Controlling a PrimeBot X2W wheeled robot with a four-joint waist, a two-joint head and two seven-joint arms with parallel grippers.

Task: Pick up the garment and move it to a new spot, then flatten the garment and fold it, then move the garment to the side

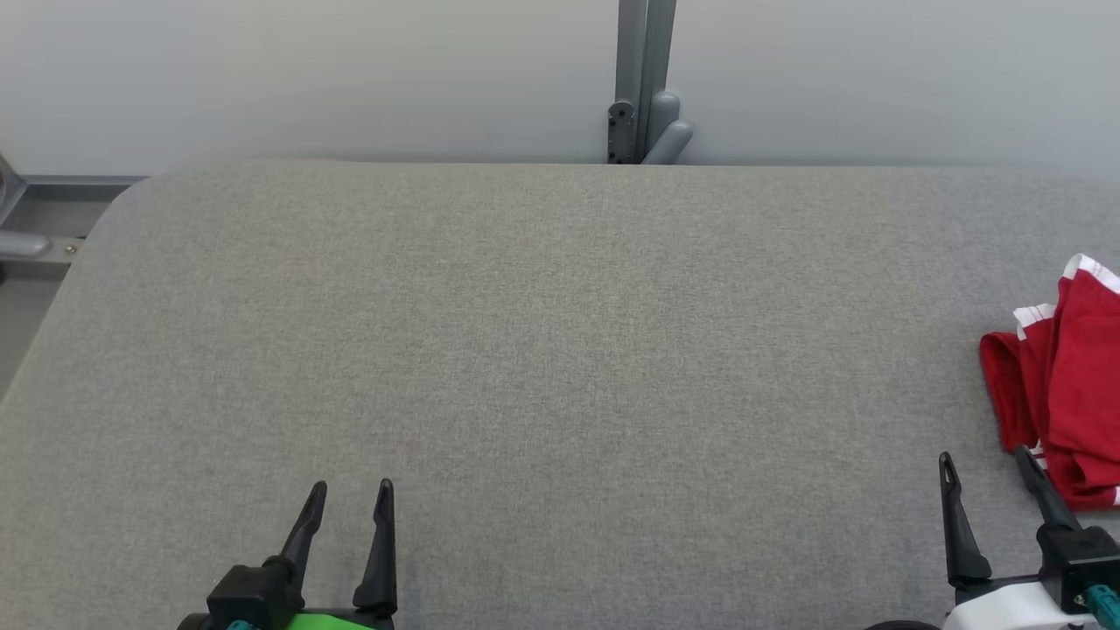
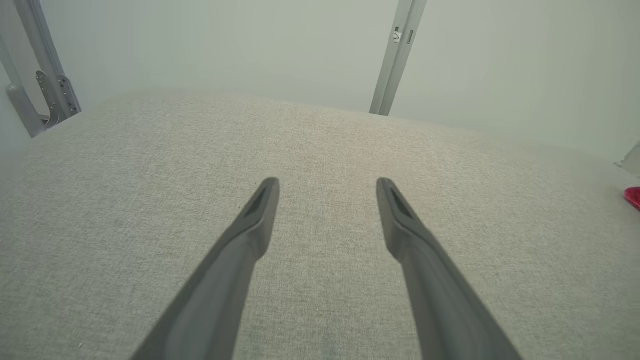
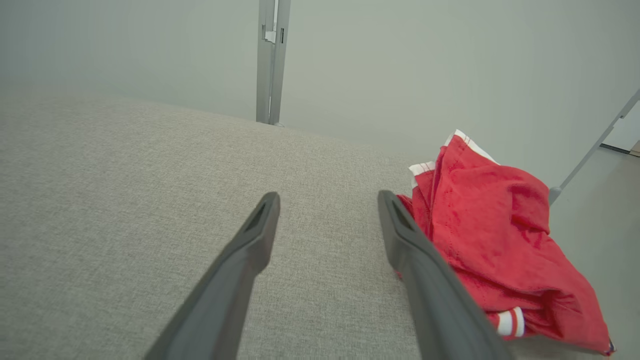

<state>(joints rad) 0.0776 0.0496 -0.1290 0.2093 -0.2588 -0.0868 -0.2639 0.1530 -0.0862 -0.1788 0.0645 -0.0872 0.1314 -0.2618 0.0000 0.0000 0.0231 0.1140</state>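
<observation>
A broad table [image 1: 525, 350] padded in grey woven cloth, finely flecked and matte, with a rounded far-left corner, spreads under both arms. At its near edge the left gripper [image 1: 353, 484] stands open. Its two long dark fingers taper to narrow tips with a slot-like hollow near each end, and bare cloth shows between them. The right gripper [image 1: 983, 453] is likewise spread wide and holds nothing. Its fingers are the same smooth, dull plastic, set in a black block on a white wrist. Just beside its outer finger, at the table's right side, lies the garment [image 1: 1063, 376], soft red fabric with white striped trim, crumpled into a loose heap of folds. Farther back the table ends at a pale, plain wall [image 1: 350, 79], where a grey metal post [image 1: 645, 52] rises with a rounded bracket [image 1: 667, 131] at its foot. A grey metal frame [image 1: 44, 210] sits beyond the left corner.

The head view cuts the garment off at its right edge, so its full outline and kind cannot be made out. In the right wrist view the outer finger overlaps the garment's hem, and whether they touch cannot be told. The left wrist view catches a red sliver of it at the far right edge.
</observation>
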